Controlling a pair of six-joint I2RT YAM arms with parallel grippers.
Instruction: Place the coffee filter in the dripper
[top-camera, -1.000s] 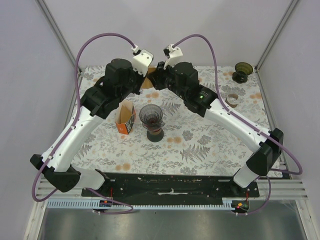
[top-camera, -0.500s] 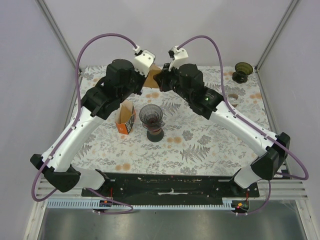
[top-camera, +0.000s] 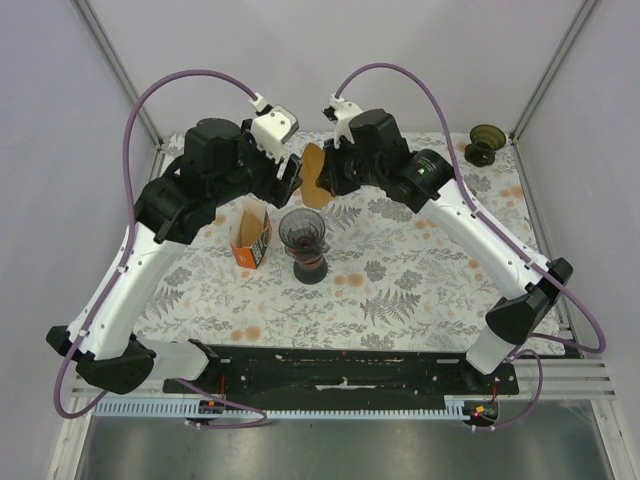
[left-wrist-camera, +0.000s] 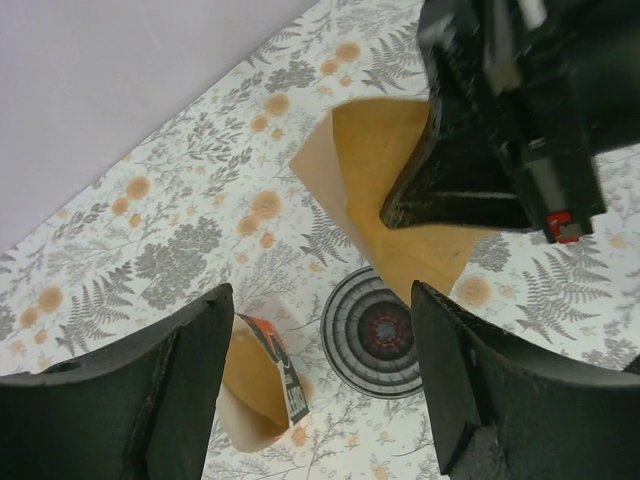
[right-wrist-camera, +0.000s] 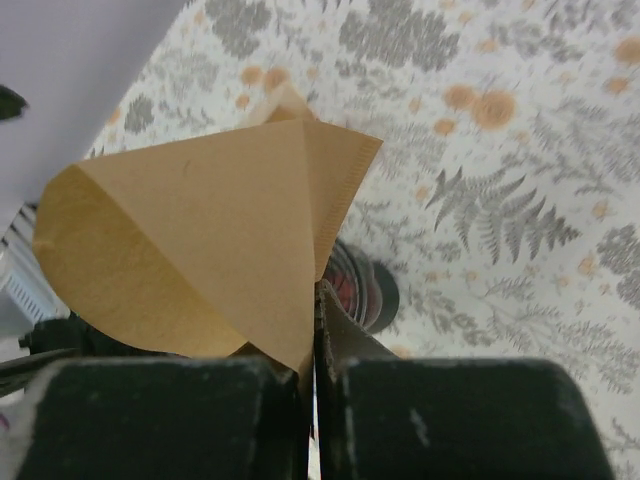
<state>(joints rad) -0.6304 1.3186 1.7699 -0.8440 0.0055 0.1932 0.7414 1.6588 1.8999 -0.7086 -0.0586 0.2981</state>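
Note:
The coffee filter, an open brown paper cone, hangs in the air just behind and above the dripper. My right gripper is shut on the filter's edge; in the right wrist view the filter fans out from the pinched fingertips of the gripper, and part of the dripper shows beyond. My left gripper is open and empty. It faces mostly sideways, to the right, with the dark ribbed dripper below it and the filter ahead of it.
An orange box of filters stands open just left of the dripper, also visible as the box in the left wrist view. A second, olive dripper sits at the back right corner, with a brown ring near it.
The right gripper shut on the filter, then the left gripper opened. The filter now hangs from the right gripper alone, nearer the dripper.

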